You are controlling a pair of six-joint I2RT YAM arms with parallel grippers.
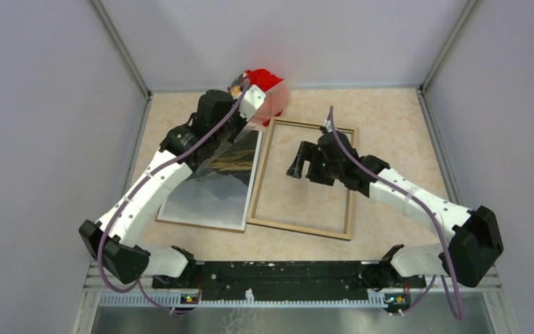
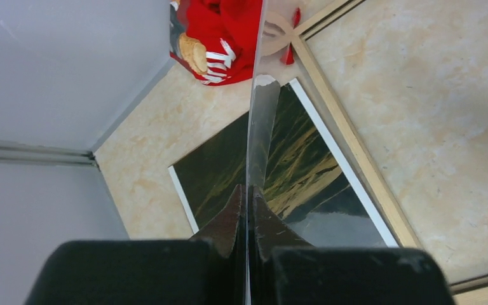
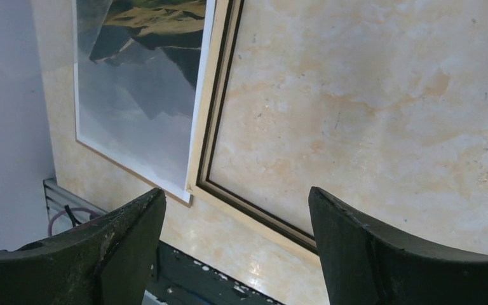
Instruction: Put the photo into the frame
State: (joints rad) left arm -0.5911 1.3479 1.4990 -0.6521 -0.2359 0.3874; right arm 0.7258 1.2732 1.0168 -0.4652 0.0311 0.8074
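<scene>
The photo (image 1: 212, 188), a dark mountain print with a white edge, lies flat on the table to the left of the frame (image 1: 299, 229). The frame lies wood side up with bare table inside it. My left gripper (image 2: 251, 197) is shut on a thin clear sheet (image 2: 262, 127), which shows edge-on and stands up over the photo's (image 2: 305, 171) far end beside the frame's rail (image 2: 349, 133). In the top view the sheet (image 1: 272, 104) is a pale blur near the left gripper (image 1: 247, 122). My right gripper (image 3: 236, 194) is open and holds nothing. It hovers (image 1: 306, 167) over the frame's (image 3: 208, 108) inside, near the middle.
A red cloth bundle (image 1: 264, 83) lies at the back by the wall, just beyond the frame's far left corner, and appears at the top of the left wrist view (image 2: 225, 38). Grey walls close in the table on three sides. The black base rail (image 1: 278, 275) runs along the near edge.
</scene>
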